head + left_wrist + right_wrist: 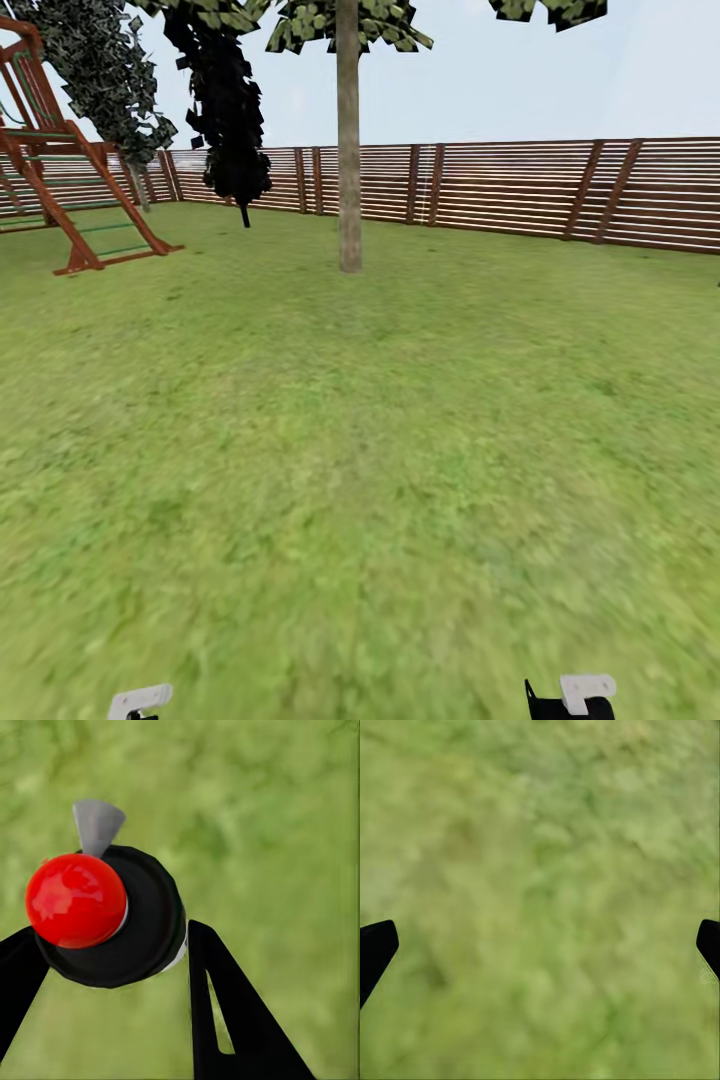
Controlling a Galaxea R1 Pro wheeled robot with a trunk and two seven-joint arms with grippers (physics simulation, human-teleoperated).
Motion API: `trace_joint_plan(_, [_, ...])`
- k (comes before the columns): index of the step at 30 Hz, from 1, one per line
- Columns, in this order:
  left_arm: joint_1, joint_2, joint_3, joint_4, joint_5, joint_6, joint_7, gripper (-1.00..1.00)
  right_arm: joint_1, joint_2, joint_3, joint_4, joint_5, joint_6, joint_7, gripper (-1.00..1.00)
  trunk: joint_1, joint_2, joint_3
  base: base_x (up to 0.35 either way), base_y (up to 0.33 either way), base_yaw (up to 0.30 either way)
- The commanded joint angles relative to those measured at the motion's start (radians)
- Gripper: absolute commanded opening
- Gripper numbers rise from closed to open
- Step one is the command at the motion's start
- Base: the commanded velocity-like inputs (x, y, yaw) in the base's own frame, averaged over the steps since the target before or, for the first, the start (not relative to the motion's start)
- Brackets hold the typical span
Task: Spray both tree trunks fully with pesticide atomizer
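Note:
The pesticide atomizer [105, 915] has a glossy red ball top, a round black body and a grey nozzle, and it sits between the black fingers of my left gripper [112, 931], which is shut on it above the grass. My right gripper [545, 937] is open, its fingertips wide apart over bare grass floor [540, 870]. In the head view a tall tree with a straight grey-tan trunk [348, 150] rises from the lawn straight ahead, several metres off. White wrist parts of both arms peek in at the lower edge of that view.
A brown slatted fence [520, 190] rings the lawn behind the tree. A red wooden play frame [70, 190] stands at the far left, with a leafy tree [100, 70] behind it and a narrow blackish tree [230, 110] beside it. Open grass [360, 450] lies between me and the trunk.

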Motion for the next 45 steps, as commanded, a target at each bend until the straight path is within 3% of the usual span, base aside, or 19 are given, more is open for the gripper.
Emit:
trace_joint_plan(1, [0.0,0.0,-0.011,0.0,0.004,-0.002,0.014,-1.0,-0.001,0.001,-0.008,0.001,0.01,-0.005,0.002,1.0,0.0,0.0,-0.001,0.335,0.0,0.0])
trace_joint_plan(45, [0.0,0.0,-0.011,0.0,0.004,-0.002,0.014,-1.0,-0.001,0.002,-0.008,0.001,0.01,-0.005,0.002,1.0,0.0,0.0,-0.001,0.335,0.0,0.0])
